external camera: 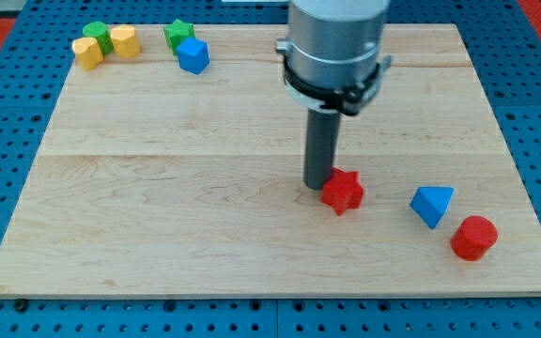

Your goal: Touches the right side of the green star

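A dark rod hangs from a grey cylinder over the middle of a pale wooden tabletop [158, 188] — my tip [319, 185] sits low on the wood, touching or just beside the left edge of the red star [344, 192]. The tool is a plain rod with no jaws to open or close, and it grips nothing.

The green star [177, 34] lies well apart from the tip, near the view's top left, with the blue cube [193, 55] touching it on its lower right. Further left along the top edge stands a tight cluster: a yellow block [88, 51], a green cylinder [99, 37] behind it and a second yellow block [125, 40] — all three close together.

At the view's lower right, the blue triangle [432, 205] rests near the red star, and the red cylinder [474, 238] sits just beside the triangle, nearer the bottom edge. A blue pegboard [7, 56] surrounds the tabletop.
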Motion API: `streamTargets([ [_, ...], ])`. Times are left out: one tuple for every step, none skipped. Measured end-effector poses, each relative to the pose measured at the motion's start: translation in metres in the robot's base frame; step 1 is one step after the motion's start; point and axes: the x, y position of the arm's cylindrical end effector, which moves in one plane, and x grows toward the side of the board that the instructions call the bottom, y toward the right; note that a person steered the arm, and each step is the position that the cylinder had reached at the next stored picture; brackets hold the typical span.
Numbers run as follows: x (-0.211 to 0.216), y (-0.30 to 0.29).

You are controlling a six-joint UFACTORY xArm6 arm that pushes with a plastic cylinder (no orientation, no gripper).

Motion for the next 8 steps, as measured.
streamTargets([
  [0.023,0.024],
  [0.048,0.055],
  [-0.035,-0.024],
  [-0.121,-0.059],
  [-0.197,-0.048],
  [-0.273,-0.09],
  [-0.293,-0.141],
  [-0.29,-0.175],
])
